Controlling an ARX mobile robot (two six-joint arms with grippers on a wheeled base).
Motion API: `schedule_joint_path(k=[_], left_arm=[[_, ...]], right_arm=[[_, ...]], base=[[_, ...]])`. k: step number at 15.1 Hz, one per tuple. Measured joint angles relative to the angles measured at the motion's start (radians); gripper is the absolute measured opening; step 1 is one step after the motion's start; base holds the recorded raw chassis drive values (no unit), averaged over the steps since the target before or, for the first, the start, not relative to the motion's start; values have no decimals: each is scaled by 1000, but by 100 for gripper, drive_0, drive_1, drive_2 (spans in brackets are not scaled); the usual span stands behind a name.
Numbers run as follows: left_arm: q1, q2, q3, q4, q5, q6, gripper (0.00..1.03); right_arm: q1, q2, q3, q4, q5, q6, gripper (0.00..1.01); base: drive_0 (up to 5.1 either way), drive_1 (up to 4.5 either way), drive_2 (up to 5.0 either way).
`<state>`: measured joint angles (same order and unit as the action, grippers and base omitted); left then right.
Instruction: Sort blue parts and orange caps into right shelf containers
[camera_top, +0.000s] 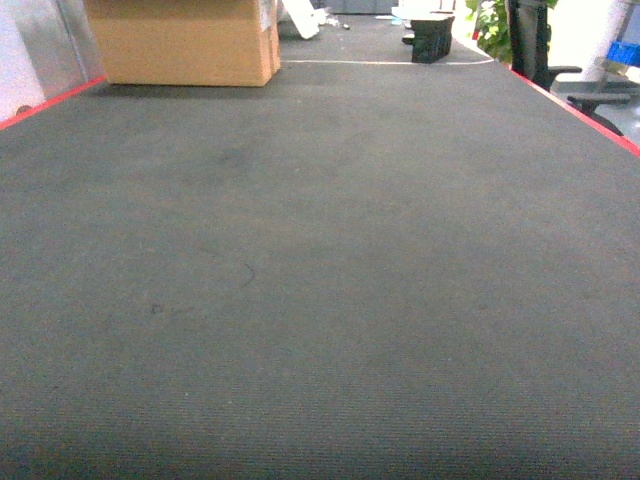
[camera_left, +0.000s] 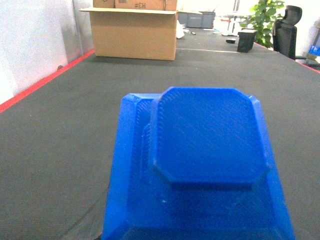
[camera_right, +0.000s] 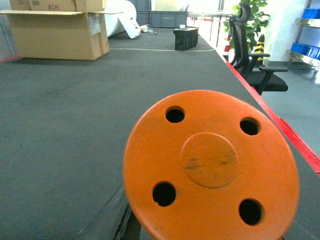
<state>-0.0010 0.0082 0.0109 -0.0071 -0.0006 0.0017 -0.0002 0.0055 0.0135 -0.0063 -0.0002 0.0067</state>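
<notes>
The only print reading clearly is showing on the open brown cardboard box (camera_left: 135, 34) standing at the far end of the dark grey ribbed mat: black characters "#CH" are sitting on the panel above its raised flap in the left wrist view. On that same box in the right wrist view, a white label is hanging on its side face with dark printing too small and blurred to make out. The blue faceted plastic part (camera_left: 200, 165) and the round orange four-holed cap (camera_right: 210, 165) are showing no lettering or numerals on their facing surfaces.
</notes>
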Motion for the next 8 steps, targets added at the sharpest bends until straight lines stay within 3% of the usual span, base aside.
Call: schedule_joint_path(k=[4,8], left_arm=[[0,0,0,0,0,0,43],[1,0,0,0,-2,0,43]], right_arm=[[0,0,0,0,0,0,43],[0,0,0,0,0,0,43]], base=[[0,0,0],[-169,-169,-169]])
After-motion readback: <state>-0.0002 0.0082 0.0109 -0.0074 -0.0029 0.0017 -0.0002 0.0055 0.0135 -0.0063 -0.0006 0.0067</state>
